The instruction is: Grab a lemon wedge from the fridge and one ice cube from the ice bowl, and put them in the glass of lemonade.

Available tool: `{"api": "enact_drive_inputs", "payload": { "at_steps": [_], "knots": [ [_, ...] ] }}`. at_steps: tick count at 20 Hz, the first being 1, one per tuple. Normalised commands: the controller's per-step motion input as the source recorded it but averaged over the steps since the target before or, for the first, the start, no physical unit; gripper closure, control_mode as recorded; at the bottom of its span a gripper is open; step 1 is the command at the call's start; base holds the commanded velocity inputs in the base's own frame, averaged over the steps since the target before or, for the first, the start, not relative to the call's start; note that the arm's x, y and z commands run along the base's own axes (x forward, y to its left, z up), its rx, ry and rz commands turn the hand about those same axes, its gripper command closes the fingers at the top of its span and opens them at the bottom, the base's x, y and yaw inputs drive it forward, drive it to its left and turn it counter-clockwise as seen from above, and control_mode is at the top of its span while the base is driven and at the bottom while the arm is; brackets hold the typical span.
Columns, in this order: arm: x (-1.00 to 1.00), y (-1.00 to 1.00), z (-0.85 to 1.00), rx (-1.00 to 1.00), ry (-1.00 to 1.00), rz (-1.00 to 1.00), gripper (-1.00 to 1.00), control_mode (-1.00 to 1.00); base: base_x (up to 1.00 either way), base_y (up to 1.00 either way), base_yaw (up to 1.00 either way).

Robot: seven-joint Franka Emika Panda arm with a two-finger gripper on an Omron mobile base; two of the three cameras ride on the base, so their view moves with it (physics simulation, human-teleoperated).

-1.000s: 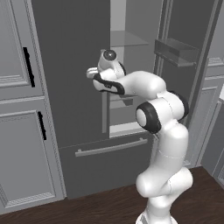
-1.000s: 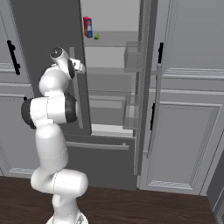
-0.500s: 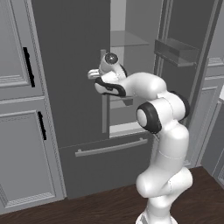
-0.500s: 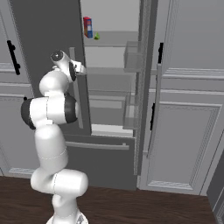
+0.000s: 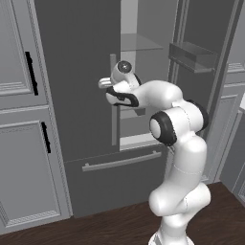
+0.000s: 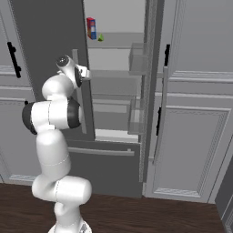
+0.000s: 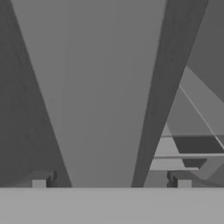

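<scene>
The fridge (image 6: 50, 54) stood partly open between panelled cabinets (image 5: 19, 158) on a dark wood floor (image 6: 159, 218), likely so the arm could reach inside. The gripper (image 7: 111, 179), fingers spread wide and empty, straddled the door's bar handle (image 7: 105, 87). At one o'clock from it, the lemon wedge (image 6: 100, 37) lay on the upper shelf (image 6: 118, 43) beside a red carton (image 6: 91, 28).

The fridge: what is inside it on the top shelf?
Inside the fridge, the top shelf holds a red carton and, beside it, the small lemon wedge. The closed left door hides the rest of that shelf.
</scene>
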Motion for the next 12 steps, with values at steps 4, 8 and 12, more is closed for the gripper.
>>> {"api": "enact_drive_inputs", "payload": {
  "at_steps": [4, 8, 12],
  "knots": [
    [0.24, 0.00, -0.11, 0.00, 0.00, 0.00, -1.00, -1.00, 0.00, 0.00, 0.00],
    [0.20, 0.00, -0.13, 0.00, -0.01, 0.00, 1.00, -1.00, 0.00, 0.00, 0.00],
    [0.28, 0.03, -0.11, 0.00, 0.00, 0.00, 1.00, -1.00, 0.00, 0.00, 0.00]
  ]
}}
